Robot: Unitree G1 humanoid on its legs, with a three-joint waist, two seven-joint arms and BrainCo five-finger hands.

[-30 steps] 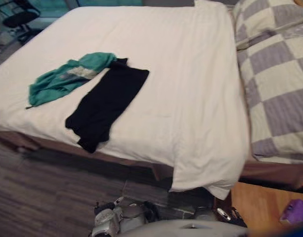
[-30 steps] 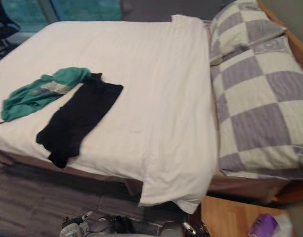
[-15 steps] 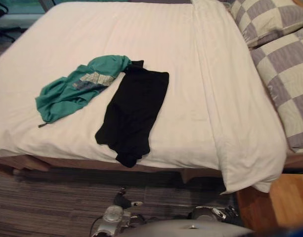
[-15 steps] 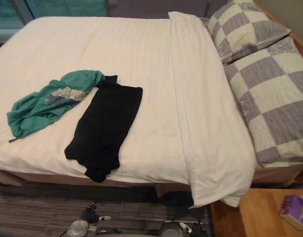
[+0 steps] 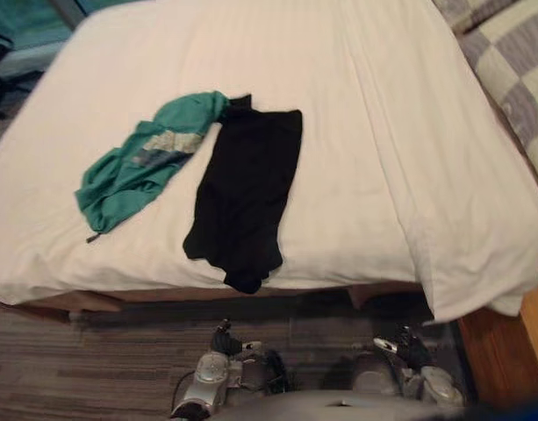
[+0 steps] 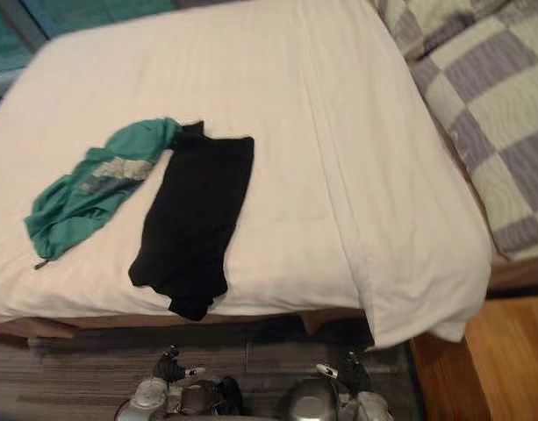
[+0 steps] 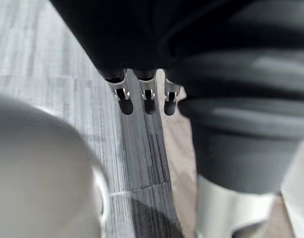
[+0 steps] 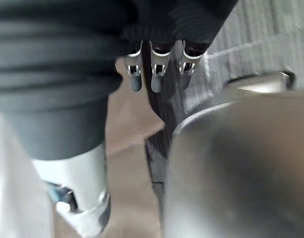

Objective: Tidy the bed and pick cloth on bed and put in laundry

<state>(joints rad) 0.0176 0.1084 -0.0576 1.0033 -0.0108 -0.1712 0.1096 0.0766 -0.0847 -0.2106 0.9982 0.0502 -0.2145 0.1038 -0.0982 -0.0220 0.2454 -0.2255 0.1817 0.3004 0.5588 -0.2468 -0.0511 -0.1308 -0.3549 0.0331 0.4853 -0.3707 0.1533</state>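
Note:
A teal top [image 5: 141, 162] lies crumpled on the left part of the white duvet [image 5: 374, 132]. A black garment [image 5: 247, 193] lies flat next to it, touching it at the far end and reaching the bed's near edge. My left hand [image 5: 223, 344] hangs low above the floor in front of the bed, below the black garment. Its fingers [image 7: 144, 96] are straight and hold nothing. My right hand [image 5: 412, 352] hangs near the duvet's overhanging corner, its fingers [image 8: 156, 74] also straight and empty.
Grey-and-cream checked pillows [image 6: 501, 105] lie at the head of the bed on the right. A wooden surface [image 6: 505, 360] sits at the lower right beside the bed. Grey striped carpet [image 5: 84, 368] runs along the bed's near side.
The camera has shifted slightly, but the bed's near edge sits about as high in view and both hands still show at the bottom. The two garments lie as before.

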